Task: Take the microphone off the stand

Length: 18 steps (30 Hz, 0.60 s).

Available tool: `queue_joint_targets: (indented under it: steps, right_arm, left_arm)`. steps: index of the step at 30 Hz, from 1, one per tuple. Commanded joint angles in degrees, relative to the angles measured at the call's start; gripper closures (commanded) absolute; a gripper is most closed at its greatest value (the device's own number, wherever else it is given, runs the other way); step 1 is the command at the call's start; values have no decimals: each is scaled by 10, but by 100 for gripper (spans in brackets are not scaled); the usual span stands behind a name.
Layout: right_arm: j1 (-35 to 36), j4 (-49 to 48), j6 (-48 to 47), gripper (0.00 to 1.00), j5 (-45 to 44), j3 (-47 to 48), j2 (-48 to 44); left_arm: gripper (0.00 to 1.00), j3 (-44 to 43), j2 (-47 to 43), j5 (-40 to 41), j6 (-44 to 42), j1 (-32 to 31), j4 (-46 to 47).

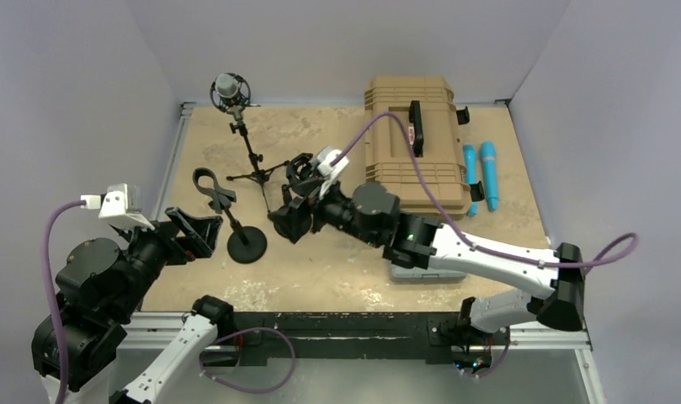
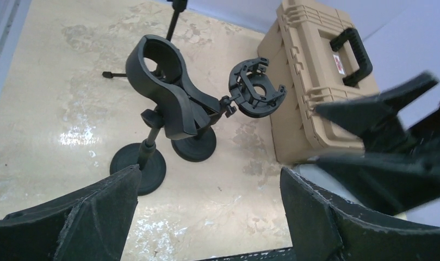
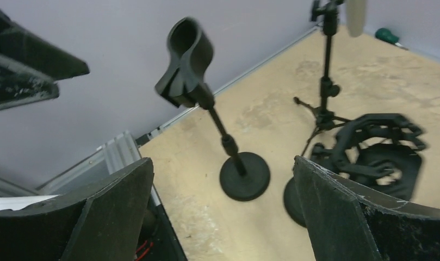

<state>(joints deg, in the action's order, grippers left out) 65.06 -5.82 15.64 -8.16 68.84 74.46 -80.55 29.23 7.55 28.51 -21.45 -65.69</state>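
Two hands above a sandy worktop in the top view, both released: left hand near a black round-base clip stand, right hand beside a black shock-mount ring. Grey microphone seated atop a black tripod stand, back left, well apart from both. Left wrist: fingers spread wide, clip stand ahead. Right wrist: fingers spread, tripod stand beyond.

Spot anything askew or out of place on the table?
Nothing tipped or damaged. Two blue microphones lie loose right of the tan case; clip stand and shock-mount stand are empty. Only the tripod stand holds a microphone.
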Motion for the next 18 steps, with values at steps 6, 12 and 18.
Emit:
queue_joint_targets:
  steps: [6, 12, 18]
  right_arm:
    - [102, -78, 23, 2, -137, 93, 116]
    - [98, -111, 55, 8, -79, 162, 166]
    - [61, -76, 118, 19, 1, 260, 232]
  left_arm:
    - [6, 33, -29, 96, 71, -1, 5]
    - [13, 15, -21, 91, 63, -1, -21]
    - [14, 19, -71, 89, 68, -1, -28]
